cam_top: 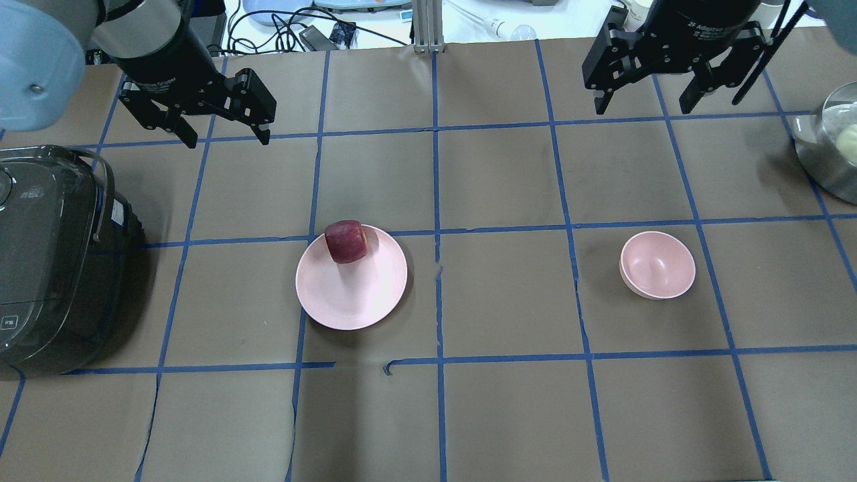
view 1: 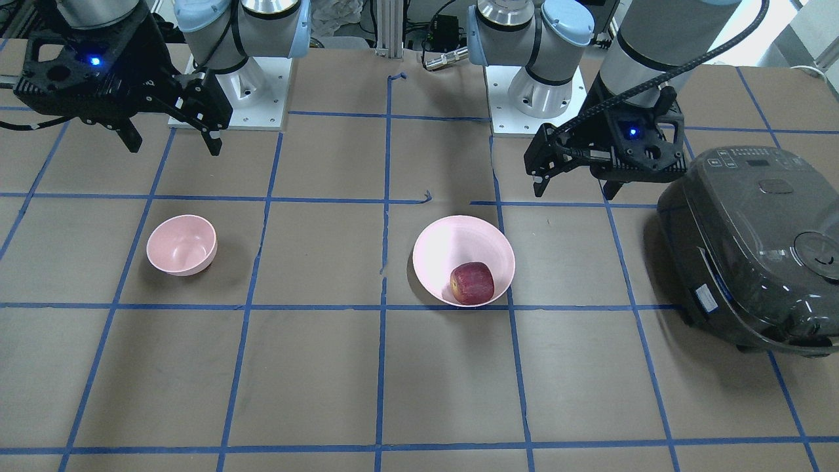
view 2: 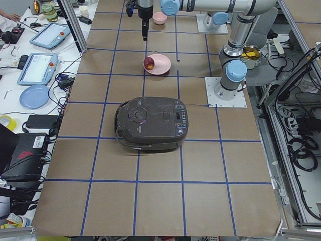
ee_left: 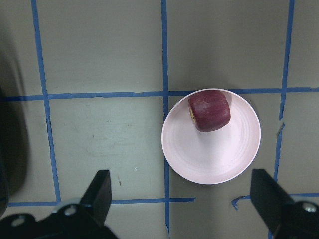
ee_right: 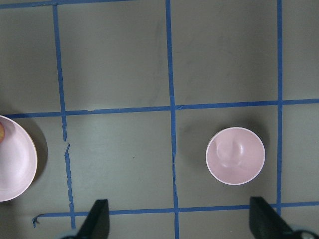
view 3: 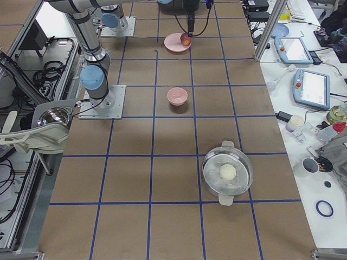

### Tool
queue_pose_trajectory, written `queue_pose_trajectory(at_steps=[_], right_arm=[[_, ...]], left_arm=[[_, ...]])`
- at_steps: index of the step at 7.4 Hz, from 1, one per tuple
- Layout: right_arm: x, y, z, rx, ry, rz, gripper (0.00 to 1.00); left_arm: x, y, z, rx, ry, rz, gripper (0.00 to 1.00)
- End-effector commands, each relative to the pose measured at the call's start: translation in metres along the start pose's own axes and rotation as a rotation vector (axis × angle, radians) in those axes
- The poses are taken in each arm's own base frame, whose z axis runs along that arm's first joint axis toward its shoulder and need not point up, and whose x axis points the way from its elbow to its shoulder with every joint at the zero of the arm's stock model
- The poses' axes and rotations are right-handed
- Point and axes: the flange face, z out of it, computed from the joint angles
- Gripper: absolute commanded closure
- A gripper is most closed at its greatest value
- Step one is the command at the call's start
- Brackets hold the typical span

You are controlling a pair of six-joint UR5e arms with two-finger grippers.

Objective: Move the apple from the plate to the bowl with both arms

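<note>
Looking down from the overhead view, we see a desk [cam_top: 509, 415] covered in matte brown paper and ruled into squares by strips of blue tape [cam_top: 438, 167]. A dark red apple [cam_top: 346, 241], blocky and faintly streaked, rests on a wide, shallow, pale pink plate [cam_top: 355, 294], at the plate's 11 o'clock edge. At 3 o'clock from the plate, well apart from it, stands a small, deep, pale pink bowl [cam_top: 657, 265], smooth and round.

The left gripper [cam_top: 227, 139], black with two angular fingers, hangs above the desk at 10 o'clock from the plate. Its fingers are spread wide and it holds nothing. The right gripper [cam_top: 643, 107], of the same build, hangs at 12 o'clock from the bowl, likewise spread wide with nothing in its grasp.

A glossy dark grey rice cooker [cam_top: 53, 268] with rounded corners sits at 9 o'clock from the plate. A shiny steel pot [cam_top: 823, 154] shows at the picture's edge, at 2 o'clock from the bowl.
</note>
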Motion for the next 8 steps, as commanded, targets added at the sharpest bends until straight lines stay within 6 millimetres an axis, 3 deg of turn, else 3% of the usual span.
queue_pose_trajectory(at_steps=[1,8], right_arm=[[0.0,-0.0001,-0.0003,0.001,0.0,0.0,0.0],[0.0,0.0003,0.0008,-0.004,0.0,0.0,0.0]], left_arm=[[0.0011,-0.0001,0.0015,-0.002,0.001,-0.001,0.0],[0.0011,-0.0012,0.0024,-0.004,0.001,-0.001,0.0]])
